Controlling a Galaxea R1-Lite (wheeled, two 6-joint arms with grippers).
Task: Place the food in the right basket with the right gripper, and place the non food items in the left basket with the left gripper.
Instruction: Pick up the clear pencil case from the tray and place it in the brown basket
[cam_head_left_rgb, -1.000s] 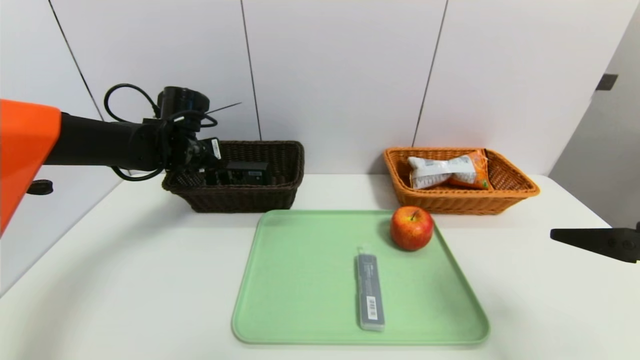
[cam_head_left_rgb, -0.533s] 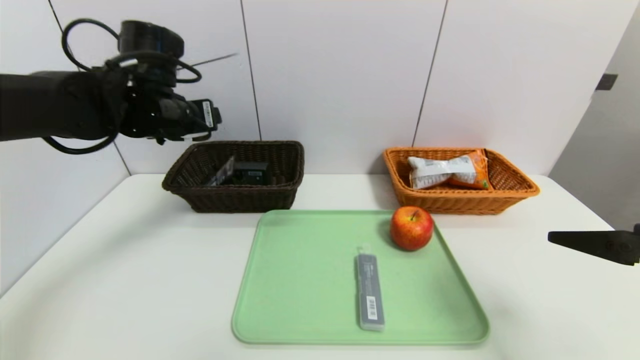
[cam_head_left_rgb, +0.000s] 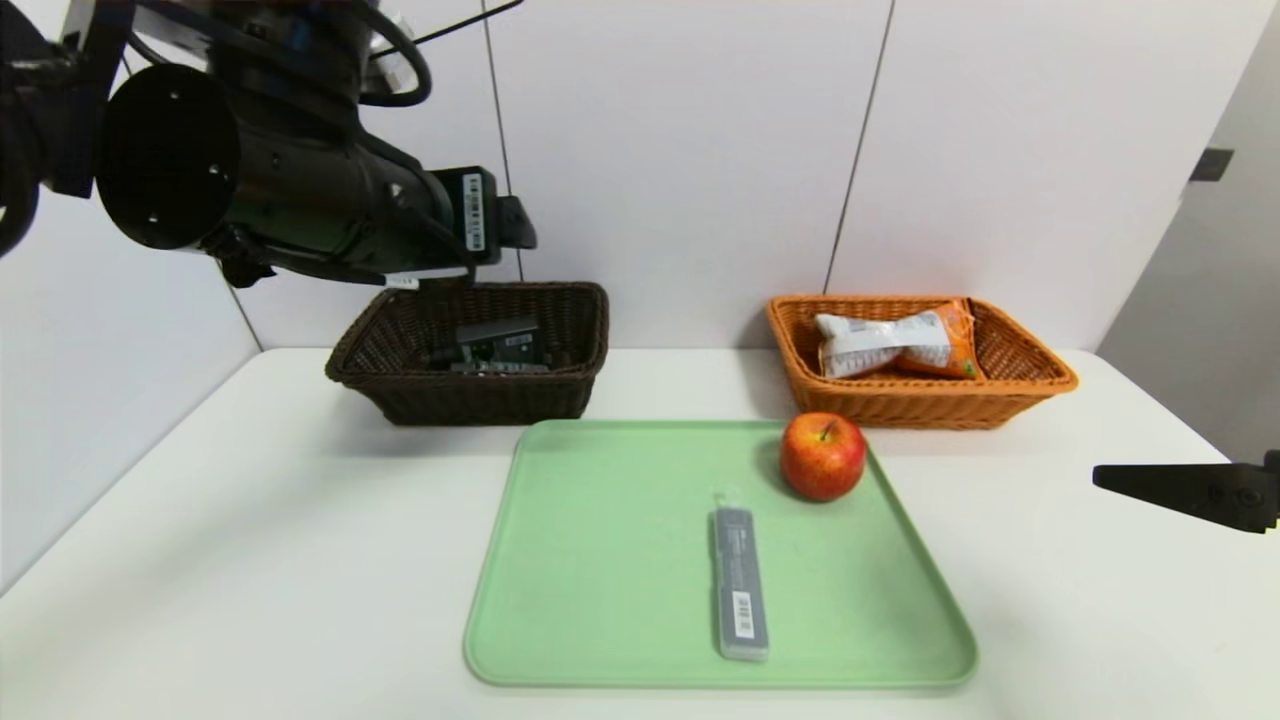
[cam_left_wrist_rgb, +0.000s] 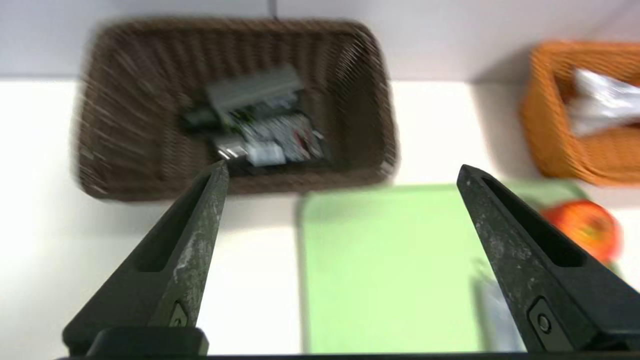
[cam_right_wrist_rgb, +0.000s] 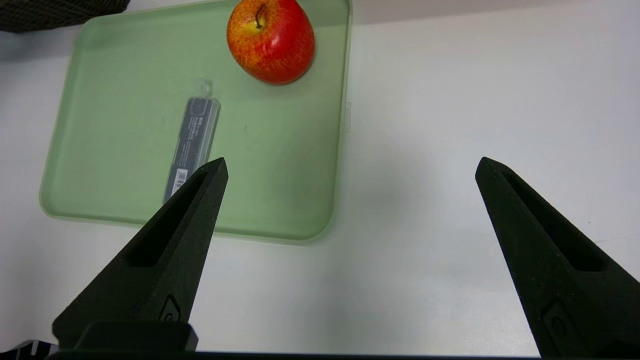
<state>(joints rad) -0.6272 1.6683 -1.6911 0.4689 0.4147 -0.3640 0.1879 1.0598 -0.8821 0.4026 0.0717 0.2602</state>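
Upper left, spread black left tool (cam_left_wrist_rgb: 342, 172); right, idle spread black right tool (cam_right_wrist_rgb: 354, 167); lower centre, slim grey rectangular case (cam_head_left_rgb: 741, 585) on green tray (cam_head_left_rgb: 590, 640); probably between placements, case grasp next.

tray (cam_head_left_rgb: 600, 560): plain green | apple (cam_head_left_rgb: 823, 457): mottled red-yellow | left basket (cam_head_left_rgb: 480, 400): dark brown weave | right basket (cam_head_left_rgb: 920, 405): orange weave

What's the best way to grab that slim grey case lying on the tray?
I'd come from above and pinch the slim grey case around its middle, one tip of the left tool along each long edge. It lies flat on the green tray, long and narrow, with free space beside both long edges; the apple sits beyond its hanging-tab end.
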